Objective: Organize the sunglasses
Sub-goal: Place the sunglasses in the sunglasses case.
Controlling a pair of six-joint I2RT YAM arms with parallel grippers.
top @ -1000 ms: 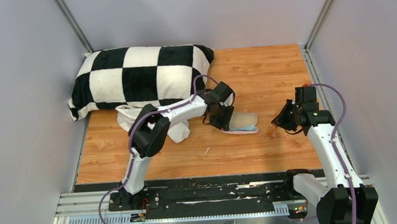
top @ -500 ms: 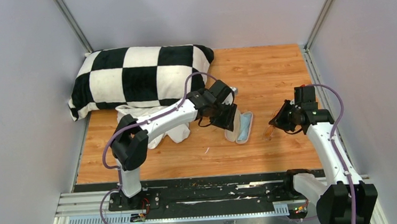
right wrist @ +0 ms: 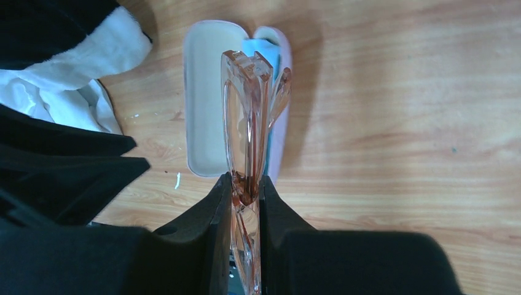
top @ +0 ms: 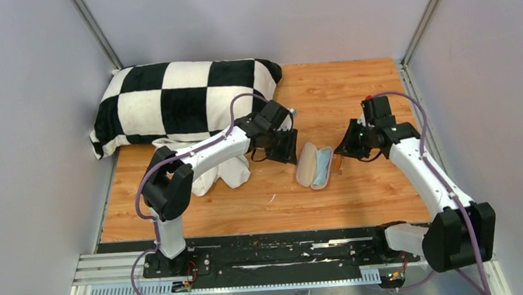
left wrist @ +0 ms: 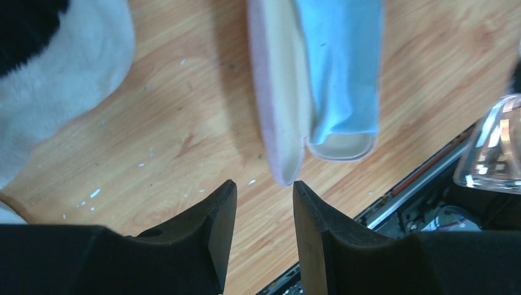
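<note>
**Folded sunglasses pinched in my right fingers beside an open case**

My right fingers [right wrist: 212,227] are closed almost all the way on the sunglasses [right wrist: 249,123]. The pair is folded, with a see-through brownish frame. I hold it edge-on, gripped near its middle, so about half its length sticks out past my fingertips. From overhead it sits just beside the right edge of the case [top: 307,163]. From my right wrist it lines up over the seam between the case's two halves.

The case is pink with a cream lining and lies open on the wooden bench [top: 353,91]. A light-blue cloth [left wrist: 341,67] fills the half nearer my right arm. The other half is bare.

My left fingers [left wrist: 215,221] stand partly open with nothing between them. They hover near one end of the case without touching it.

As I judge it, these things could go wrong:

- My hold is a narrow pinch on a smooth frame, near its middle. A knock against the case rim could swivel the pair or pull it loose.
- Nothing pins the case down. A push from the sunglasses could slide it across the bench or tip a half up.
- If I let go over the seam, the pair may end up straddling both halves, and the lid would then not close.
- My two arms are close together over the case, so a careless move could bump one into the other.
</note>
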